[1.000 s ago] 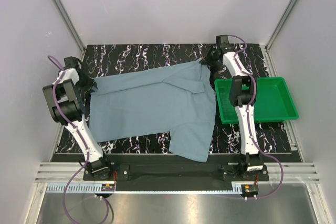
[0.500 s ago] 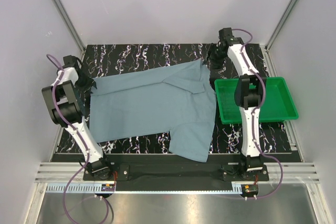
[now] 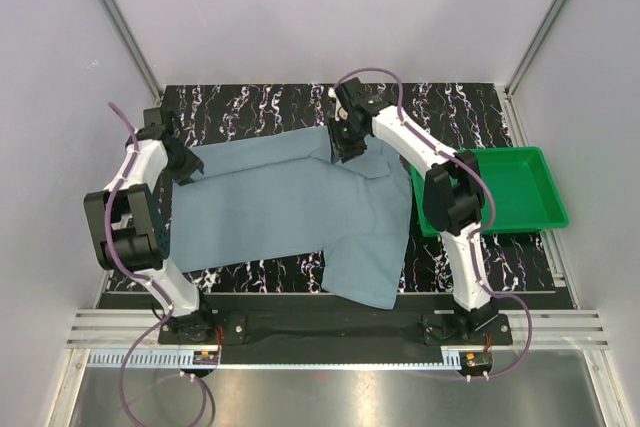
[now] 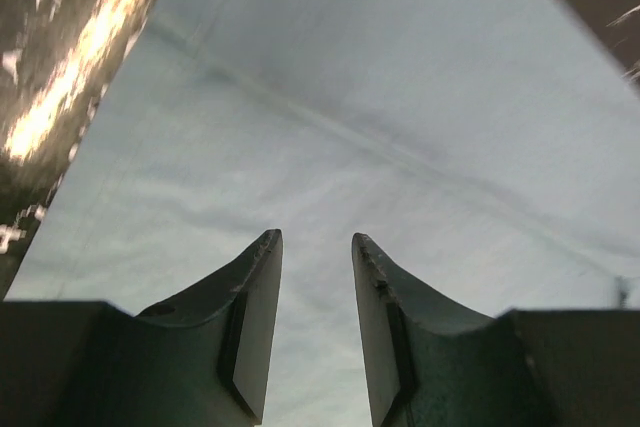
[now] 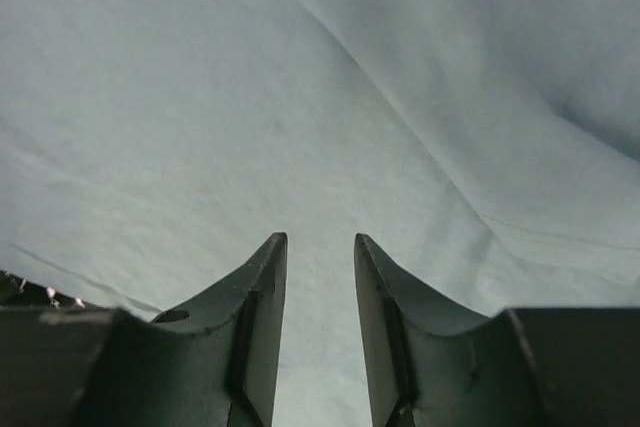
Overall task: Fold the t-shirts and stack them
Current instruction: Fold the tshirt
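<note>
Right arm has swung left from the far corner by the tray, so my right gripper now sits over the collar end of the plain dusty blue-grey short-sleeved t-shirt. My left gripper has crept inward onto the shirt's left edge. Overhead gives layout only: the shirt lies partly folded on the black table with white marble veining, one sleeve reaching to the near edge, its right side just beside the green plastic tray. Jaw gaps are unreadable from up there. Wrist views settle it: my left fingers, dark and curved, stand a narrow gap apart with nothing between them and cloth showing through the gap. My right fingers are the same, slightly apart and not gripping. The left wrist view also shows a stitched seam running diagonally across the cloth and glossy table at both upper corners, so I'm close to a cloth edge. The right wrist view shows a second layer lying over the first at upper right, with a hemmed line, plus a sliver of table at lower left. Cloth is soft, matte and lightly creased; the tray is rigid and rectangular with a raised rim. Room: a bare strip of table runs along the far side behind the shirt. White enclosure walls stand close on the left and far sides. My right elbow hangs over the tray's left end.
</note>
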### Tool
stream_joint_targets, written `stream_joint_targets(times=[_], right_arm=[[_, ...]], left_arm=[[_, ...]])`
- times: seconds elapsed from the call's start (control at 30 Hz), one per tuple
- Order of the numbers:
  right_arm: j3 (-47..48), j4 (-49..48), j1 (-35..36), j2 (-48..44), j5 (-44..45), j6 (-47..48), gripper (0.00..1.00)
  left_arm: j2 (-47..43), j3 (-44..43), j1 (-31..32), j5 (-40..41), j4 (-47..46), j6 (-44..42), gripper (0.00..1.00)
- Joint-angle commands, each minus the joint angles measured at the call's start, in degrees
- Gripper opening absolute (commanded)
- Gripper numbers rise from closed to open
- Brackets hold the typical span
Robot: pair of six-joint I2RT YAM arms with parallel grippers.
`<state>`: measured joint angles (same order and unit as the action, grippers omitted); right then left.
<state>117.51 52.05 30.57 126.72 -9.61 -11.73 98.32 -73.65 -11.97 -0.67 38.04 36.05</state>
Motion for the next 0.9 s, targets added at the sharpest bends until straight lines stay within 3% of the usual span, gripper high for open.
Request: stream_joint_targets(times=[0.0, 0.63, 0.87], right_arm=[[-3.0, -4.0, 1.2, 1.5, 2.0, -3.0, 0.39], [-4.1, -11.3, 0.5, 6.3, 15.9, -11.8, 0.45], [2.1, -11.1, -2.6, 8.8, 17.4, -12.6, 0.46]], left_arm=[[-5.0, 2.1, -0.3, -0.6, 0.1, -0.5, 0.39], [-1.7, 2.1, 0.0, -1.3, -0.7, -0.2, 0.38], [-1.0, 2.5, 0.0, -0.9, -0.4, -1.2, 0.38]])
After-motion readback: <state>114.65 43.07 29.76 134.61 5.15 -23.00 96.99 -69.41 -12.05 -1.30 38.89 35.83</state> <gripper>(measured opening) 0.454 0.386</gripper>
